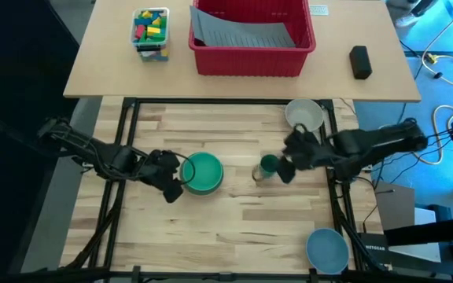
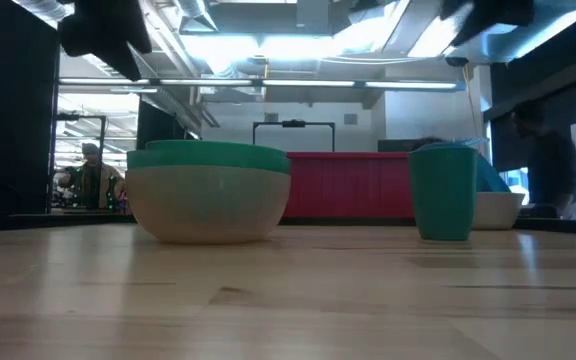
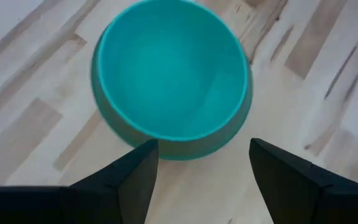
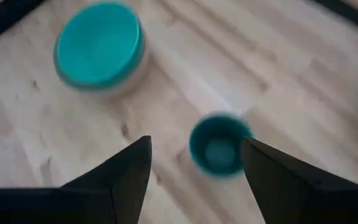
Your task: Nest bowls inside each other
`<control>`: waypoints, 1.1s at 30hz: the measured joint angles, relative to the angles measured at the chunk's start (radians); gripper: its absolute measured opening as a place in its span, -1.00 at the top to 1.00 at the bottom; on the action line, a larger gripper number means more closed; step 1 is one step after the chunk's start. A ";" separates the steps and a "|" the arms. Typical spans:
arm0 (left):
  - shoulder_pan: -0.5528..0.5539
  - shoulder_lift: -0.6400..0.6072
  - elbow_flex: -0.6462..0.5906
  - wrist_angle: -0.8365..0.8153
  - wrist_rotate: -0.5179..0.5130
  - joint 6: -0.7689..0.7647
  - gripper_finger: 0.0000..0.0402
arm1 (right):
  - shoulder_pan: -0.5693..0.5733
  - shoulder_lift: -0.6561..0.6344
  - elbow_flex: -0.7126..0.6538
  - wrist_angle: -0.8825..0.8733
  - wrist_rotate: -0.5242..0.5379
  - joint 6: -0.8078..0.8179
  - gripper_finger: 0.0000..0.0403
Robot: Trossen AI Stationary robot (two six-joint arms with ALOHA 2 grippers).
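Stack: teal bowl (image 1: pixel 204 173) nested in a pale bowl (image 2: pixel 208 205), mid-table — just ahead of the left gripper (image 1: pixel 172 183).
Left jaws: wide, empty, above the near rim.
Right gripper (image 1: pixel 284 169): wide, empty — over the small green cup (image 1: pixel 267 166).
Loose bowls: white bowl (image 1: pixel 304 115) behind the right arm; blue bowl (image 1: pixel 326 249) at the front right, so the right arm is nearer both.

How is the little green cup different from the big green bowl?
The cup is narrow and taller; the green bowl is wide and shallow. The cup stands alone on the table; the green bowl sits nested inside a pale bowl. The cup looks darker. Both are round, upright and empty.
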 joint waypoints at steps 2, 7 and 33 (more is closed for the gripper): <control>0.013 0.006 0.004 0.009 0.012 -0.017 -0.17 | 0.049 -0.040 -0.060 0.002 -0.001 0.068 -0.14; 0.047 0.022 0.014 0.031 0.041 -0.060 -0.17 | 0.171 -0.140 -0.211 0.006 -0.005 0.237 -0.14; 0.242 0.299 0.137 -0.126 0.093 -0.155 -0.17 | 0.521 -0.146 -0.332 -0.183 0.024 0.676 -0.14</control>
